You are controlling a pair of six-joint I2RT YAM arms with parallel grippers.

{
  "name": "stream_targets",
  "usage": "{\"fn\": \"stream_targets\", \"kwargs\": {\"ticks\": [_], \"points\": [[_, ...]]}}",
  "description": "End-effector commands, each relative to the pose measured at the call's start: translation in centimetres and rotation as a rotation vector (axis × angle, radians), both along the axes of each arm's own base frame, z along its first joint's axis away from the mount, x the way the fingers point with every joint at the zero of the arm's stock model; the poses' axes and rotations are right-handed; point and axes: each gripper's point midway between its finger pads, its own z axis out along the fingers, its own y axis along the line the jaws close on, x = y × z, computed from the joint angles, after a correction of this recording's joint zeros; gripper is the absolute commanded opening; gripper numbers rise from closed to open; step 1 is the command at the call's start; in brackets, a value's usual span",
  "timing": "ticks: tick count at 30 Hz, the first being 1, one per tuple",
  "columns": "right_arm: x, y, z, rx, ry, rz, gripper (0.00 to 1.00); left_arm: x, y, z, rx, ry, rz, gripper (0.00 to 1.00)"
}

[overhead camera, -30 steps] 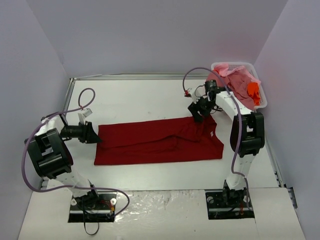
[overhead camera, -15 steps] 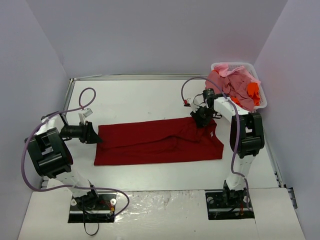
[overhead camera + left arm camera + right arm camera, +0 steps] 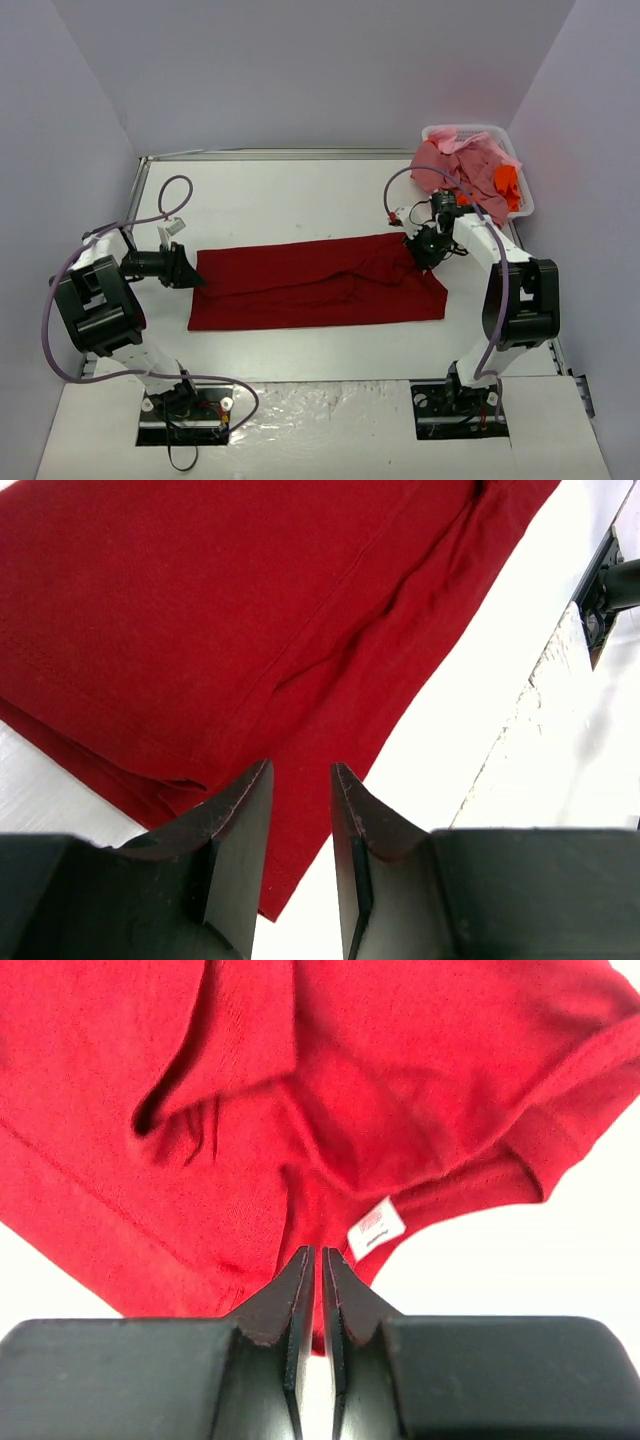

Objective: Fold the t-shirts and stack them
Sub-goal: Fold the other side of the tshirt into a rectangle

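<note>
The main risk lies at the right hand (image 3: 425, 247). It is nearly closed but empty over the large, soft dark red t-shirt (image 3: 310, 285), at the cloth's edge just beside the small white sewn-in label (image 3: 375, 1228). With so little cloth in the pinch, a quick lift or pull would likely let it slip out. If only the top layer is caught, the layers underneath would stay behind and the fold would open.

The left hand (image 3: 188, 268) is released, its fingers parted with nothing between them, and it hangs over the opposite end of the shirt. That end is not held, so a pull from the right would probably drag the whole garment across the white desk (image 3: 300, 200) rather than tension it, and would skew the long edges.

The right arm also works near the white plastic basket (image 3: 470, 127). A wide swing could snag the pink and salmon t-shirts (image 3: 470, 165) heaped in it, or the bright orange t-shirt (image 3: 508, 182).

The red shirt lies flat in the middle of the desk between the two arms, as a long band that looks already folded lengthwise. Its left part is smooth. Towards the right, soft ridges and a tucked flap gather near the label, and a hemmed edge shows at the corner.
</note>
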Motion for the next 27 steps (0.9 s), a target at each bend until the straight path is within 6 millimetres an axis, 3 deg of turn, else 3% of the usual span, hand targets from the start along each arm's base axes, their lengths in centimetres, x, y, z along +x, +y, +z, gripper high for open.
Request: {"fn": "stream_targets", "kwargs": {"ticks": [1, 5, 11, 17, 27], "points": [[-2.3, -1.4, -0.2, -0.043, 0.038, 0.007, 0.05, 0.6, -0.1, 1.6, -0.023, -0.066, -0.014, 0.29], [-2.7, -2.1, -0.6, -0.013, 0.056, -0.021, 0.06, 0.6, -0.1, 1.7, -0.027, -0.067, -0.016, 0.29], [-0.6, -1.2, 1.8, 0.055, -0.009, -0.028, 0.35, 0.5, 0.0, 1.7, -0.031, -0.070, -0.022, 0.29], [1.6, -0.5, 3.4, 0.087, -0.035, -0.007, 0.41, 0.4, 0.0, 1.9, -0.048, -0.063, -0.026, 0.29], [2.9, 1.3, 0.8, 0.095, 0.053, 0.044, 0.42, 0.3, 0.0, 1.8, -0.055, -0.063, -0.034, 0.30]]}}
